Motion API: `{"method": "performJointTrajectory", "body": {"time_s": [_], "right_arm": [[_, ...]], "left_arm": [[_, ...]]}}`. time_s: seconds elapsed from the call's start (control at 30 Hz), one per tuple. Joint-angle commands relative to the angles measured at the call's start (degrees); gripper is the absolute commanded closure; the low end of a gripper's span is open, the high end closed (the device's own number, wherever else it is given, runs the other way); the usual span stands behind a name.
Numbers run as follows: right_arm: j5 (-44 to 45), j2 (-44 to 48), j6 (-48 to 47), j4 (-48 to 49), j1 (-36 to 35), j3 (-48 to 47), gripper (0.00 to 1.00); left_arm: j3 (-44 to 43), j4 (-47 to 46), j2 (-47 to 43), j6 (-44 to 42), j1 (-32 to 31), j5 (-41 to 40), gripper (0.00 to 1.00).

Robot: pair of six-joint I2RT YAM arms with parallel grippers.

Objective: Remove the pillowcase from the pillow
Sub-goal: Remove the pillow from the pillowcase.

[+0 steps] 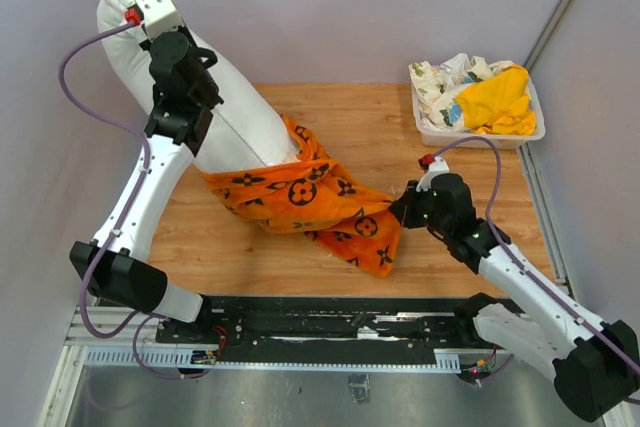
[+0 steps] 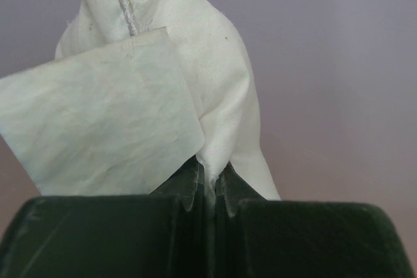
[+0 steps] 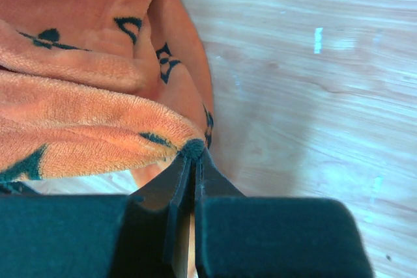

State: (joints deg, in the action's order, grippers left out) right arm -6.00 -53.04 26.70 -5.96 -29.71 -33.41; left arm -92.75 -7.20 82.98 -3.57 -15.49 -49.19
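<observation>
- Top view: I count one big plump white pillow [image 1: 245,112], leaning up toward the left rear. Its lower end sits inside one orange fleece pillowcase with black monogram motifs [image 1: 300,202], which is bunched on the wooden table [image 1: 460,207]. One white basket [image 1: 536,131] at the right rear holds one yellow cloth [image 1: 497,102] and one floral-print cloth [image 1: 445,82].
- Left wrist: the left gripper [image 2: 210,183] has its jaws pinched tight on the pillow's white fabric, beside a pale square label [image 2: 98,115].
- Right wrist: the right gripper [image 3: 193,154] has its jaws clamped on the pillowcase's edge.
- I judge the peel is midway. Next I'd draw the right arm away while the left anchors the pillow.
</observation>
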Motion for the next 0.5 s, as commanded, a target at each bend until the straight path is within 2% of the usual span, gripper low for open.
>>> {"method": "performJointTrajectory", "body": {"time_s": [0.0,0.17,0.3,0.37,0.47], "right_arm": [[4.5,2.8,2.0,-6.6,3.8,0.5,0.99],[8.6,-2.6,0.3,-13.0,4.1,-4.1,0.99],[7.7,-4.8,-0.7,-15.1,4.1,-6.2,0.98],[6.7,-4.3,-0.8,-14.4,4.0,-6.2,0.9],[4.5,-2.8,-2.4,-13.7,3.5,-7.1,0.63]], "left_arm": [[1.8,-5.0,-1.9,1.1,0.0,-0.2,1.0],[2.7,-5.9,-2.3,-0.5,0.0,-0.7,1.0],[3.1,-6.8,-2.8,-1.4,0.0,-0.9,1.0],[3.0,-6.4,-2.9,-1.5,0.0,0.0,1.0],[3.0,-6.2,-2.7,-1.5,0.1,-0.1,1.0]]}}
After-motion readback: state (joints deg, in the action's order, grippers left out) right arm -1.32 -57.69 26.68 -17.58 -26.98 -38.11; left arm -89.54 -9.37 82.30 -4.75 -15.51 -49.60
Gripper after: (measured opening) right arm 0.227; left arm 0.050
